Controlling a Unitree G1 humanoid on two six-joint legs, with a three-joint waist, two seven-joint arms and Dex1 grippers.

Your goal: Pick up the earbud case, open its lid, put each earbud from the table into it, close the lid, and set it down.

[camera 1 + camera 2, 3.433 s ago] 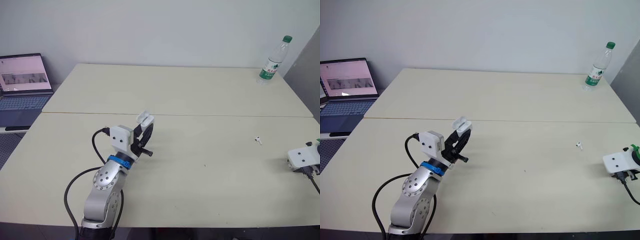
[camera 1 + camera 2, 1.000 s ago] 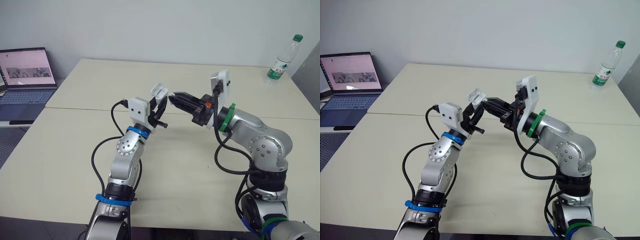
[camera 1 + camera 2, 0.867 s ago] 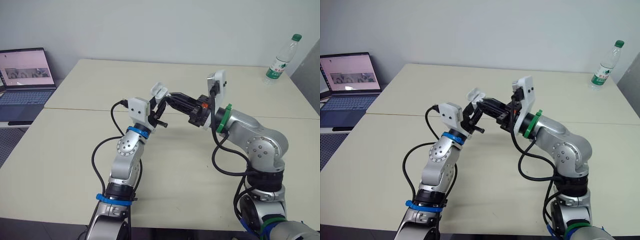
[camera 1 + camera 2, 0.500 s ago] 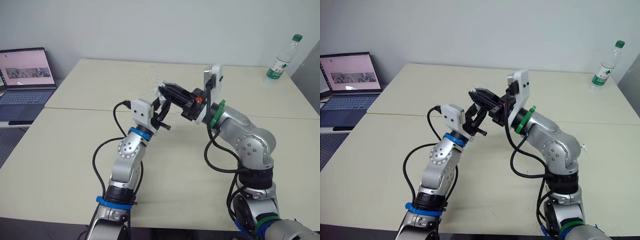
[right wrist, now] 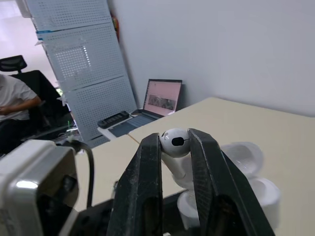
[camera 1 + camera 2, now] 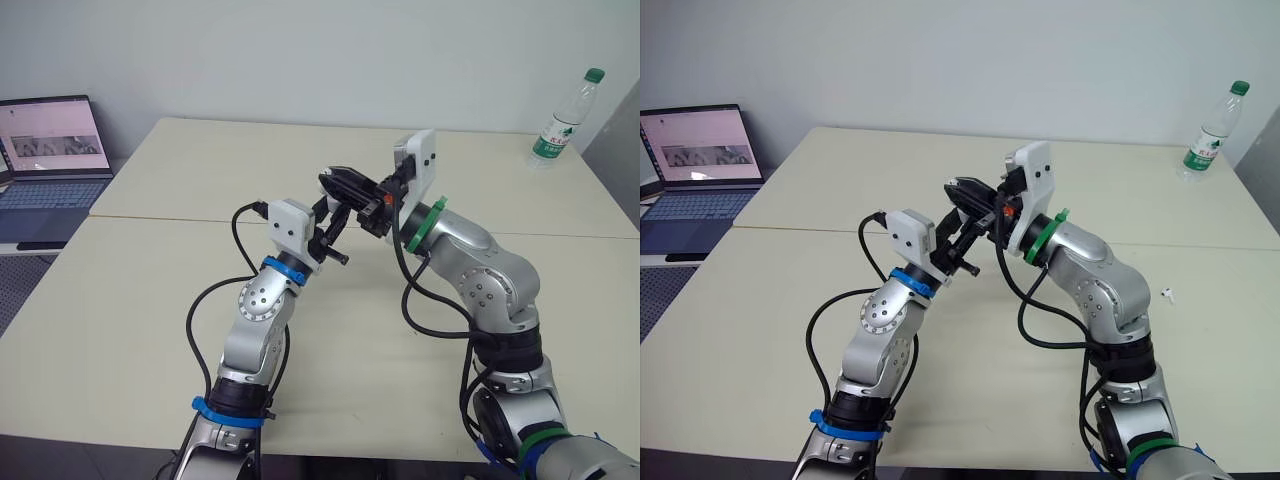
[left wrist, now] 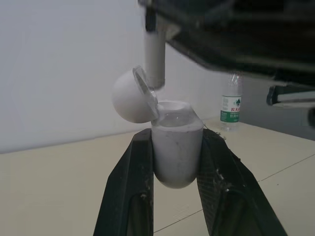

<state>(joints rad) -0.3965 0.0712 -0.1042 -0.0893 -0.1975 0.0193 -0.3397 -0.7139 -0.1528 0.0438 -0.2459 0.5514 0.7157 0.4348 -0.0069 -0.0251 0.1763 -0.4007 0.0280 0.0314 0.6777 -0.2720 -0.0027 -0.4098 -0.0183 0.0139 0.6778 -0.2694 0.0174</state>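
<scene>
Now the right gripper (image 5: pixel 173 136), pinched on a small white plastic earbud (image 5: pixel 179 167), has swung to frame centre, its stem poised just above the open rounded white earbud case (image 7: pixel 176 160) clamped in the left gripper (image 7: pixel 175 138); insertion looks next.

Earbud case (image 7: pixel 176 156): was white.
Earbud (image 5: pixel 175 143): was white, one dark dot.
Left pincer (image 7: pixel 176 139): was black.
Right pincer (image 5: pixel 174 140): was black.
Counter (image 6: pixel 120 300): was pale cream.
Bottle (image 6: pixel 563 122): was clear, green cap and label.
</scene>
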